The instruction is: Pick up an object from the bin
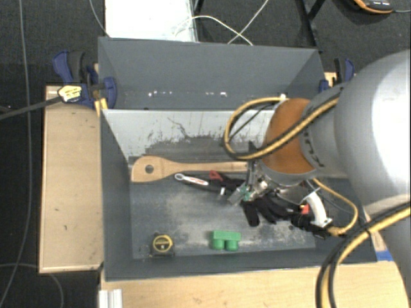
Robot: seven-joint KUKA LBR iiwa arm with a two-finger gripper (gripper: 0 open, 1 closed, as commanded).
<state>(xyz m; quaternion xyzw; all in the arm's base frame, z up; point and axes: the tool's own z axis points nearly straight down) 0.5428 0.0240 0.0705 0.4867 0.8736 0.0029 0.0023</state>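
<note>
Just left of the hand lies a red-handled metal tool.

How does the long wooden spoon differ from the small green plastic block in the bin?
The long wooden spoon is pale tan and slim, lying by the back wall; the small green plastic block is chunky, near the front wall. The spoon's right end is hidden behind the arm; the block shows whole. Both lie flat on the grey bin floor.
</note>
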